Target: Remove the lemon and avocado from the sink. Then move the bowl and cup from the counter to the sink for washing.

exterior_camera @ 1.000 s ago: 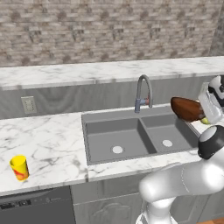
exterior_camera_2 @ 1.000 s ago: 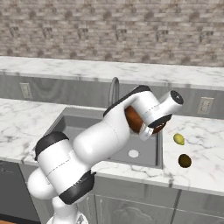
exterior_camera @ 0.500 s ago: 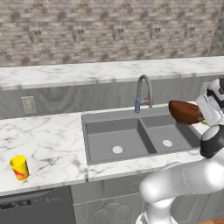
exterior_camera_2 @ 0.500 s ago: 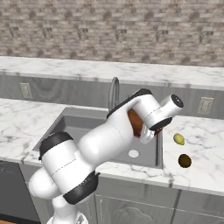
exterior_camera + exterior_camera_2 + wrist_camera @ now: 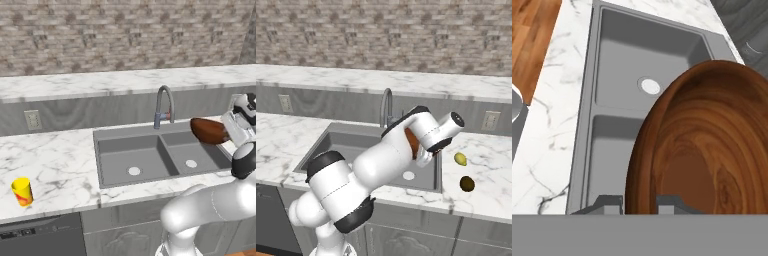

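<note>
gripper (image 5: 639, 202) is clamped on the rim of the bowl (image 5: 209, 131), which over the past second has come down a little above the sink's (image 5: 150, 157) right basin; lemon (image 5: 460, 159) and avocado (image 5: 467, 183) lie on the counter, cup (image 5: 22, 192) waits.

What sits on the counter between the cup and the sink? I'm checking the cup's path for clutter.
Nothing: in the left base view, bare marble counter runs from the cup to the sink rim.
</note>
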Robot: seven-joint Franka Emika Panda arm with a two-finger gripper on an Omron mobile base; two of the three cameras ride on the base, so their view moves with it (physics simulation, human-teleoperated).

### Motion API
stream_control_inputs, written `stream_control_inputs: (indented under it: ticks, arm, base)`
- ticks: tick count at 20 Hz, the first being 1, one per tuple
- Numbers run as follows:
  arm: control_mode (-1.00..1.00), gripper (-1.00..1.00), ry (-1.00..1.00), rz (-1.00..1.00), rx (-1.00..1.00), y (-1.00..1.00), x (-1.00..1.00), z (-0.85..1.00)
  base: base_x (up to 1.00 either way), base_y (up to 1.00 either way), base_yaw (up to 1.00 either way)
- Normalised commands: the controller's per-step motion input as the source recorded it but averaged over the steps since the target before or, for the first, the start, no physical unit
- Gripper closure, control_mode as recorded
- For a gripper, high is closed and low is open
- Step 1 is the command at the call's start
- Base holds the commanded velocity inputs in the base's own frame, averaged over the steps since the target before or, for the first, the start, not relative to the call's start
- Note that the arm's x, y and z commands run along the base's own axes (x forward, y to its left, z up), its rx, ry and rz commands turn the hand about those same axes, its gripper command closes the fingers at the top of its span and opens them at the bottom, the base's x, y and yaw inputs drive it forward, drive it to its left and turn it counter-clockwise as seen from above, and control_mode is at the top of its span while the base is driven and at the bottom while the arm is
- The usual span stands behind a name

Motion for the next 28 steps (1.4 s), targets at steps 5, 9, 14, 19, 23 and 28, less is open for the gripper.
stream_control_inputs:
  ticks: [5,9,14,19,23,28]
  arm:
    - [-1.0,1.0,0.0,0.03,0.0,0.03,0.09,-0.16]
    - [-1.0,1.0,0.0,0.04,0.0,0.01,0.06,-0.15]
    - [-1.0,1.0,0.0,0.04,0.0,0.0,0.04,-0.15]
    - [-1.0,1.0,-0.03,0.05,0.0,0.0,0.03,-0.11]
    - [-1.0,1.0,-0.06,0.03,0.0,0.0,0.01,-0.07]
    - [-1.0,1.0,-0.06,0.03,0.0,0.03,0.02,-0.09]
  base:
    - [0.0,0.0,0.0]
    - [0.0,0.0,0.0]
    - [0.0,0.0,0.0]
    - [0.0,0.0,0.0]
    - [0.0,0.0,0.0]
    - [0.0,0.0,0.0]
